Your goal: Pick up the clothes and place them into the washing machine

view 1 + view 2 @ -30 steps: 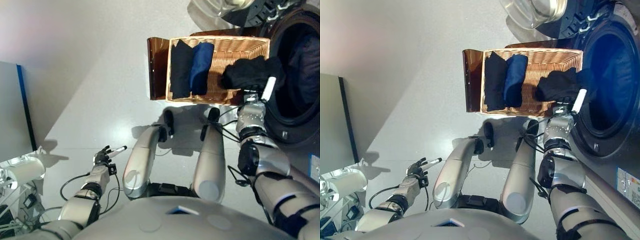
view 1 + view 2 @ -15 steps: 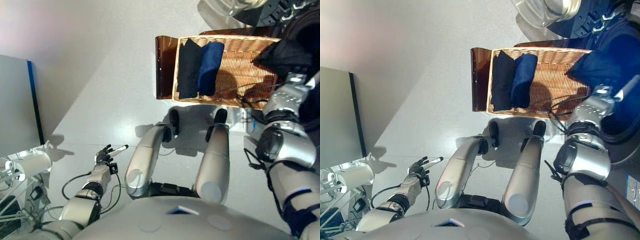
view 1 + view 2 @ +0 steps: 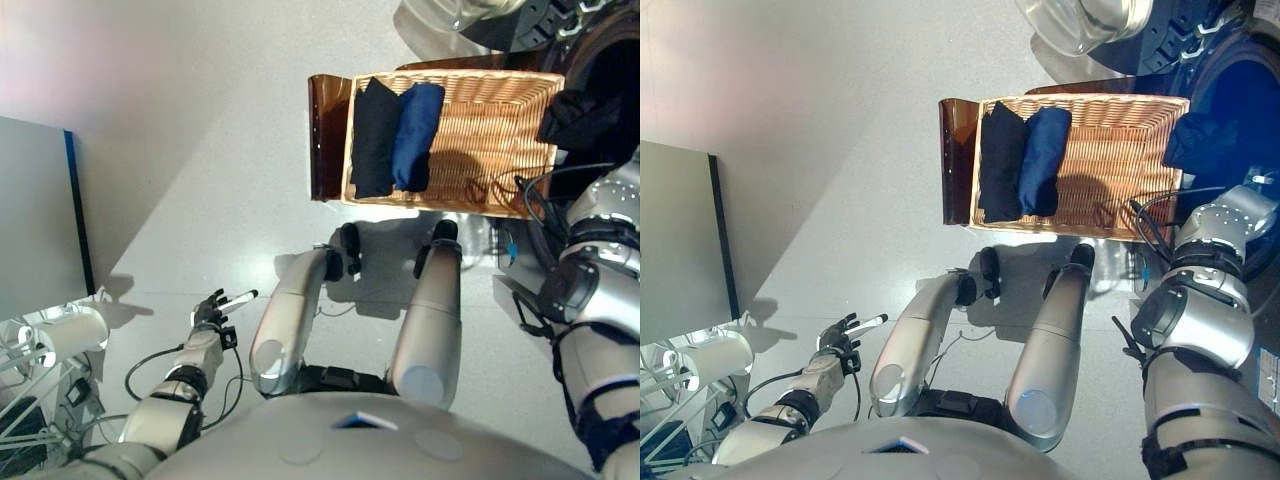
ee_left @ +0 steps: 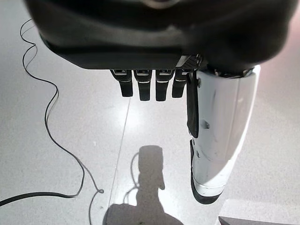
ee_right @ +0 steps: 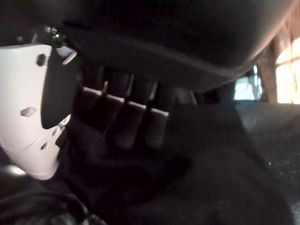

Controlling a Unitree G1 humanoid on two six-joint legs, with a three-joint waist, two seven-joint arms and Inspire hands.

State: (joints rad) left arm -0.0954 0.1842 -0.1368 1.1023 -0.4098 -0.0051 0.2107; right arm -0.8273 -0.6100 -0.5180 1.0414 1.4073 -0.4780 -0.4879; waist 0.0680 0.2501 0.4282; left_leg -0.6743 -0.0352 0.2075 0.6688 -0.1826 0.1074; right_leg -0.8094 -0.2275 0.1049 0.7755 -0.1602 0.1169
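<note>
Right hand (image 5: 117,117) fingers curled into black garment (image 3: 585,115), now carried past wicker basket (image 3: 480,195) right rim to washing machine (image 3: 1240,90) opening; a second ago it hung over basket's right end. Garment probably just inside drum mouth. Two folded dark clothes (image 3: 395,135) remain at basket's left end. Left hand (image 3: 212,312) idle, fingers loose, low above floor.

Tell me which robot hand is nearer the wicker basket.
Right. The right robot hand, gripping a black garment, is just past the wicker basket's right end; the left robot hand hangs far off, over the floor.
</note>
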